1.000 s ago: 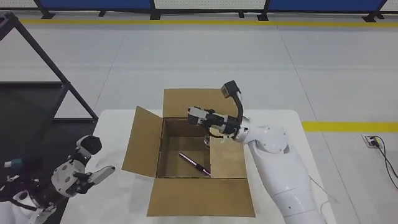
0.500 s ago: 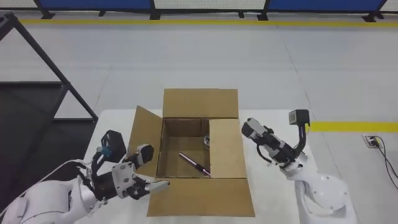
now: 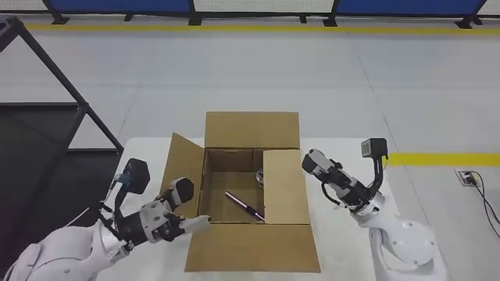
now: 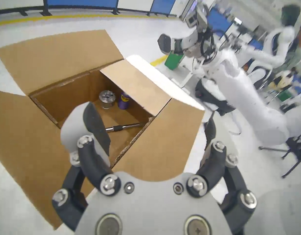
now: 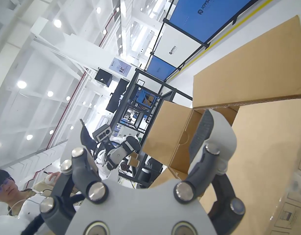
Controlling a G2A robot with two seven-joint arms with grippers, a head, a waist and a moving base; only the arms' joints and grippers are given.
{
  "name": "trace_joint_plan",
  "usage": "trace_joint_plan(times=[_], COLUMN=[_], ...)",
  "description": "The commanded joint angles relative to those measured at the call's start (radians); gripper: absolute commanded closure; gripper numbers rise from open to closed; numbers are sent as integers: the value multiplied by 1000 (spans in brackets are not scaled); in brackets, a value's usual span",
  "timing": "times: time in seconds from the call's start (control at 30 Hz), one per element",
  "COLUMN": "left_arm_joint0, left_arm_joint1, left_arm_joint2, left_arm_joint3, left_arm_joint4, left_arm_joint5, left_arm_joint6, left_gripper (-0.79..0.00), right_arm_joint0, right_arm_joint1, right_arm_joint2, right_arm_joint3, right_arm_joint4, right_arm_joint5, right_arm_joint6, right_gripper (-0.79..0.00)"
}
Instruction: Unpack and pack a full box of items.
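Note:
An open cardboard box (image 3: 251, 129) stands on the white table (image 3: 144, 156) with three of its flaps folded out. Inside lie a dark rod-like tool (image 3: 244, 205) (image 4: 123, 127), a metal cylinder (image 4: 107, 98) (image 3: 259, 176) and a purple can (image 4: 124, 100). My left gripper (image 3: 191, 205) (image 4: 152, 125) is open and empty, close to the box's near left corner, above the left flap. To the right of the box, beside its right flap, my right gripper (image 3: 311, 164) (image 5: 145, 133) is also open and holds nothing.
The right flap (image 3: 285, 187) lies folded inward over part of the opening. The near flap (image 3: 251, 248) reaches toward the table's front edge. A dark metal rack (image 3: 47, 86) stands off the table at the left.
My right arm has pulled back from over the box to its right side. My left gripper has come in from the table's far left to the box's left flap.

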State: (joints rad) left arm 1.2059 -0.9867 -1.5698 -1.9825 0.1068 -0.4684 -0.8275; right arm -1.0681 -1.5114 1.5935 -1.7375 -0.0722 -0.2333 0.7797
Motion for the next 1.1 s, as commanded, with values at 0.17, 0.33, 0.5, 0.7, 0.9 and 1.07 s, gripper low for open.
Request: trace_joint_plan(times=[0.17, 0.33, 0.5, 0.7, 0.9, 1.07], left_arm_joint0=[-200, -336, -457, -549, -560, -560], left_arm_joint1=[-10, -34, -68, -112, -115, -115], left_arm_joint2=[181, 355, 506, 620, 627, 627], left_arm_joint3=[125, 223, 319, 450, 468, 468], left_arm_joint4=[-126, -51, -36, -164, -173, -173], left_arm_joint5=[215, 415, 517, 564, 566, 566], left_arm_joint6=[-105, -109, -90, -105, -110, -110], left_gripper=[-785, -785, -785, -785, -785, -785], right_arm_joint0=[-49, -131, -195, -231, -244, -244], right_arm_joint1=[19, 35, 50, 65, 75, 75], right_arm_joint2=[53, 145, 241, 274, 272, 272], right_arm_joint3=[-49, -101, -129, -146, -157, -157], right_arm_joint4=[29, 103, 215, 267, 240, 240], right_arm_joint5=[-23, -68, -109, -133, -99, -99], right_arm_joint6=[-2, -14, -2, 9, 7, 7], right_gripper=[-785, -785, -785, -785, -785, -785])
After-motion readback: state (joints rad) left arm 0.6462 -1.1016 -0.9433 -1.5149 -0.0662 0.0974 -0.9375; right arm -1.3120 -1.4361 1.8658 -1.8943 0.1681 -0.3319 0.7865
